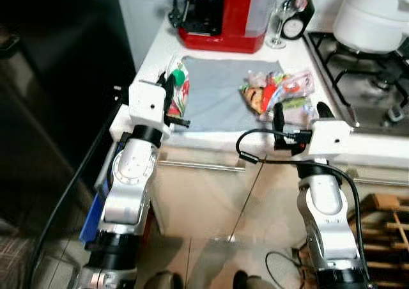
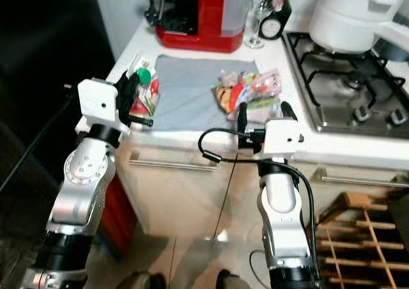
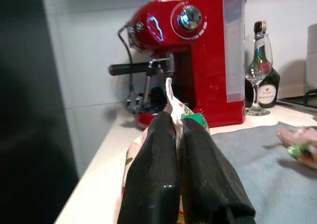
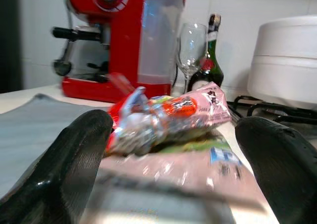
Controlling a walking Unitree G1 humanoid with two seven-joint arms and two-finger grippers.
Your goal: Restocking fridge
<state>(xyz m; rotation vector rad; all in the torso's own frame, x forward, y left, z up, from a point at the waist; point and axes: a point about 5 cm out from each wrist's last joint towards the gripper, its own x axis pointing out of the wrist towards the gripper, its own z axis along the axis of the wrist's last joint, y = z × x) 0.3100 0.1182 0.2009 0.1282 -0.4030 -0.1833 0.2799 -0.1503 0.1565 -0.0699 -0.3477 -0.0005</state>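
A white food pouch (image 1: pixel 179 89) with a green cap and red print is held up at the left edge of a grey cloth (image 1: pixel 217 94) on the counter. My left gripper (image 1: pixel 169 85) is shut on it; in the left wrist view the pouch's top edge (image 3: pixel 170 99) sticks up between the two closed fingers (image 3: pixel 153 174). A pile of colourful snack packets (image 1: pixel 278 91) sits on the cloth's right side. My right gripper (image 1: pixel 300 114) stands open at the counter's front edge, just short of the packet pile (image 4: pixel 171 114), one finger to each side.
A red coffee machine (image 1: pixel 223 14), a wine glass (image 1: pixel 278 23) and a dark bottle (image 1: pixel 299 9) stand at the back. A gas hob (image 1: pixel 361 68) with a white pot (image 1: pixel 374 14) is on the right. The dark fridge (image 1: pixel 57 78) stands left. A wooden rack (image 1: pixel 386 228) sits low right.
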